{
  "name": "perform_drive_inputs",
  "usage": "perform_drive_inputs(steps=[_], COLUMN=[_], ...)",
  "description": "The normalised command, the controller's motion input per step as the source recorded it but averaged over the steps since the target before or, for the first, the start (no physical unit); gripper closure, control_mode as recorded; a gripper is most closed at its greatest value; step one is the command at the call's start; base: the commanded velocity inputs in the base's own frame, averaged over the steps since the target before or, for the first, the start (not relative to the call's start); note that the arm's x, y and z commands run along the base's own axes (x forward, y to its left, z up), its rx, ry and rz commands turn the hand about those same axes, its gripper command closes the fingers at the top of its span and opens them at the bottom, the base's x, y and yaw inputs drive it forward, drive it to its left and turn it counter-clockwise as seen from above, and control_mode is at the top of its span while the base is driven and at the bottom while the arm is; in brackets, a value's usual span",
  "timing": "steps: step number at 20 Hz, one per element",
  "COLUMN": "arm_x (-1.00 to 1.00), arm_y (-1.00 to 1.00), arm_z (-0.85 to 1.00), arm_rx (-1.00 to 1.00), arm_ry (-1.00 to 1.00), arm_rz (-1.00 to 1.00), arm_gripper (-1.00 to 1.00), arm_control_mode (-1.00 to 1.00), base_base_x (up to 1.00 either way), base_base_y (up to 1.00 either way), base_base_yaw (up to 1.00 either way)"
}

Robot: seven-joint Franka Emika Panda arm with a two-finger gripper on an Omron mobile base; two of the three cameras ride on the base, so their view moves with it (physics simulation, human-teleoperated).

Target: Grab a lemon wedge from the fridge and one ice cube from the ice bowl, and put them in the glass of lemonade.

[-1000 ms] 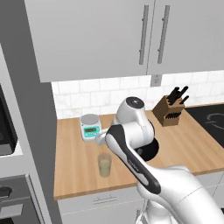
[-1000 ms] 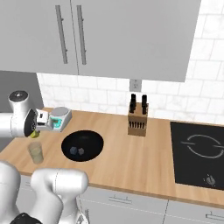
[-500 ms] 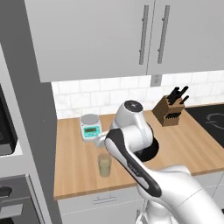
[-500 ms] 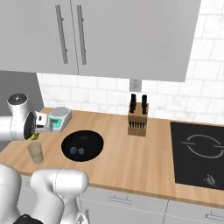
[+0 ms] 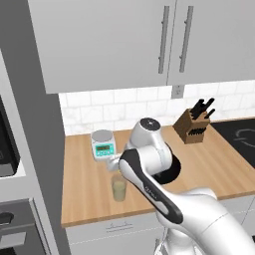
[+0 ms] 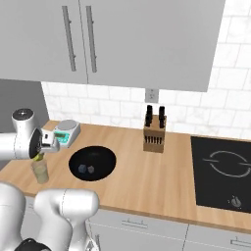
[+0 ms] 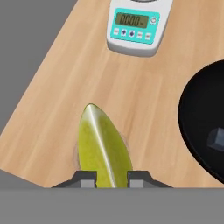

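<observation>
you are watching the gripper point(image 7: 111, 177) carrying the lemon wedge point(image 7: 103, 146), jaws closed on it, and over the last second it has been edging in from beside the kitchen scale point(image 6: 66, 131) until it is hovering right above the glass of lemonade point(image 6: 40, 171), while nothing on the counter point(image 5: 84, 184) itself has moved. in the hand view the wedge is hiding most of the glass beneath it, so you are probably close to letting it drop in. after that the ice bowl point(image 6: 92, 163), sitting just beside the glass with cubes still in it, is waiting for its turn.
</observation>
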Motion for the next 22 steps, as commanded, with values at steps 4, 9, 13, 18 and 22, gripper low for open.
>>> perform_drive_inputs(steps=[4, 9, 13, 18, 22], arm_x=[0.15, 0.18, 0.04, 0.00, 0.00], arm_y=[0.09, 0.00, 0.04, 0.16, 0.00], arm_z=[0.00, 0.00, 0.00, 0.00, 0.00], arm_rx=[0.00, 0.00, 0.00, 0.00, 0.00], arm_ry=[0.07, 0.03, 0.00, 0.00, 0.00], arm_rz=[0.00, 0.00, 0.00, 0.00, 0.00], arm_gripper=[1.00, 1.00, 1.00, 1.00, 1.00], arm_control_mode=[-1.00, -1.00, -1.00, -1.00, -1.00], base_base_x=[0.00, 0.00, 0.00, 0.00, 0.00], base_base_y=[0.00, 0.00, 0.00, 0.00, 0.00], base_base_yaw=[0.00, 0.00, 0.00, 0.00, 0.00])
